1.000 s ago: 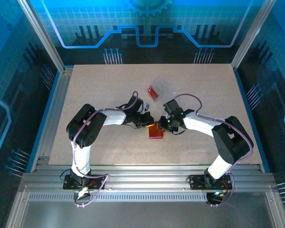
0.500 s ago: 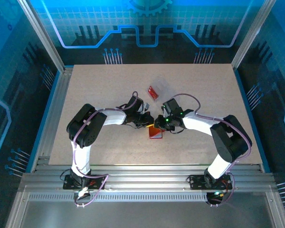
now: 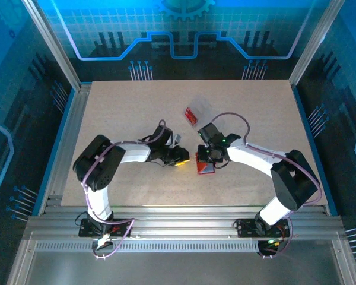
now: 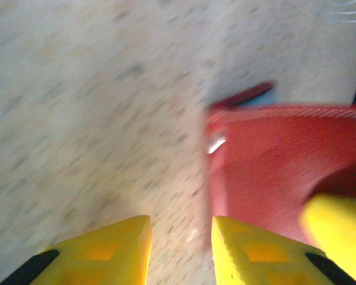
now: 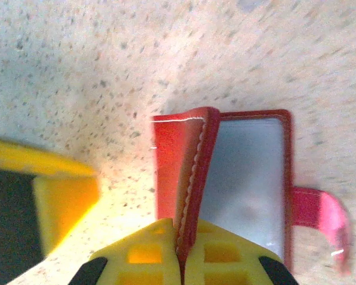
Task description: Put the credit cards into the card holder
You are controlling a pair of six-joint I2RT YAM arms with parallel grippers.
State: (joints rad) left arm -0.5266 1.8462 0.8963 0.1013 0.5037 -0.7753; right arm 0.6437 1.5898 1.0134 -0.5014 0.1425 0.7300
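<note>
At overhead centre, the right claw [image 3: 205, 160] clamps a raised leaf of the red wallet [image 3: 205, 170]; just left, the left claw [image 3: 181, 158] gapes, empty. A red card [image 3: 192, 114] lies higher up, apart.

Left fingers [image 4: 107, 252] parted, right fingers [image 5: 145, 252] pinched tight.

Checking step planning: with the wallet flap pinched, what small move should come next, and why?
Probably swing the left gripper, open and empty, back to the left, away from the wallet: the right gripper pinches the card holder flap, pocket exposed.
</note>
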